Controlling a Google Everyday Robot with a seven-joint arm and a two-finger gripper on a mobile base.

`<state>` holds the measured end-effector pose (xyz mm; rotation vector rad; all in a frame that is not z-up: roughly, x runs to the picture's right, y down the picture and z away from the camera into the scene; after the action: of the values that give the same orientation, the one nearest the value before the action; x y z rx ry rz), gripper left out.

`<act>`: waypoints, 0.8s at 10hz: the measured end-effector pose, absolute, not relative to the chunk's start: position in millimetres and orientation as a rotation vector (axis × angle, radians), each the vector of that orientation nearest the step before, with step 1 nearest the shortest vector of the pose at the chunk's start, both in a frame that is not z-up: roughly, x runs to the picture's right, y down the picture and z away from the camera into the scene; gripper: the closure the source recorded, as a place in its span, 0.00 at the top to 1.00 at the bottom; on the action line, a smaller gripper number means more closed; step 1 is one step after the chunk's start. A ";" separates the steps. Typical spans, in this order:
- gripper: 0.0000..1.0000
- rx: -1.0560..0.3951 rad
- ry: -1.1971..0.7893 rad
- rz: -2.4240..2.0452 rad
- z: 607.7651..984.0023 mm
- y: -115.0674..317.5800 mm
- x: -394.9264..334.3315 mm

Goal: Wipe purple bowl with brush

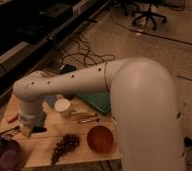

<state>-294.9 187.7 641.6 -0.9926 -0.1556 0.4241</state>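
The claw [26,131] (closed) is held at the frame's lower left, just beside the purple bowl [4,155].

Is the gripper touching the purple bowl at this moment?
Apart. The camera view shows the gripper well above the table, with a bare strip of tabletop between it and the purple bowl at the lower left.

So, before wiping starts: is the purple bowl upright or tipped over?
Upright: the purple bowl sits at the table's front left corner, its lighter inside facing up. The tool hangs just right of it.
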 end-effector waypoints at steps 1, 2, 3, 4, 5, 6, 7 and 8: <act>0.00 -0.995 -0.160 0.432 639.8 190.1 -290.6; 0.00 -0.994 -0.166 0.439 638.4 189.8 -288.9; 0.00 -0.994 -0.174 0.437 635.8 190.5 -290.5; 0.00 -0.996 -0.181 0.427 633.3 192.3 -293.2; 0.00 -0.997 -0.183 0.423 632.3 193.7 -293.8; 0.00 -1.004 -0.185 0.421 632.0 196.5 -293.8; 0.00 -1.012 -0.187 0.419 631.3 198.8 -293.2; 0.00 -1.018 -0.190 0.415 630.1 200.9 -293.4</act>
<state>-293.4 200.9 630.1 -1.0175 -0.1900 0.4152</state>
